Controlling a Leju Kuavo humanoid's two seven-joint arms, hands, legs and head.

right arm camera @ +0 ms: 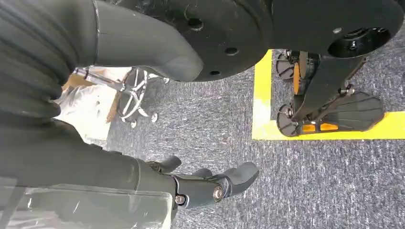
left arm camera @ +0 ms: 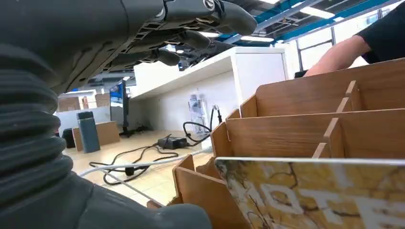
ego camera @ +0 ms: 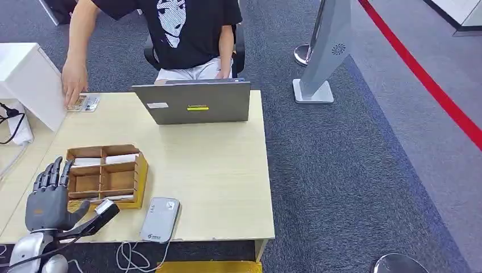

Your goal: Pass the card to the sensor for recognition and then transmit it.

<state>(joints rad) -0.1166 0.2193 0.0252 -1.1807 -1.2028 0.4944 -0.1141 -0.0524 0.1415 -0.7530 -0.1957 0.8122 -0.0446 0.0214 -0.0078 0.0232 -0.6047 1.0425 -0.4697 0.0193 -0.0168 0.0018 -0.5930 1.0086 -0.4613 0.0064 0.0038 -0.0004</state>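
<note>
A wooden card box [ego camera: 107,176] with several compartments stands on the table's near left part, with pale cards [ego camera: 121,159] in its slots. In the left wrist view a yellow marbled card [left arm camera: 315,195] with white letters stands in the box's [left arm camera: 286,129] nearest slot. My left hand [ego camera: 50,196] hovers just left of the box, fingers spread and holding nothing; its fingers [left arm camera: 191,19] point forward beside the box. A grey card sensor [ego camera: 160,219] lies at the table's front edge, right of the box. My right hand [right arm camera: 210,183] hangs over the carpet, holding nothing.
A person sits behind the table [ego camera: 221,176], one hand [ego camera: 74,84] on cards [ego camera: 85,103] at the far left. A grey laptop [ego camera: 196,102] stands at the back middle, a white cabinet [ego camera: 28,79] at the left. Cables [ego camera: 136,259] hang below the sensor.
</note>
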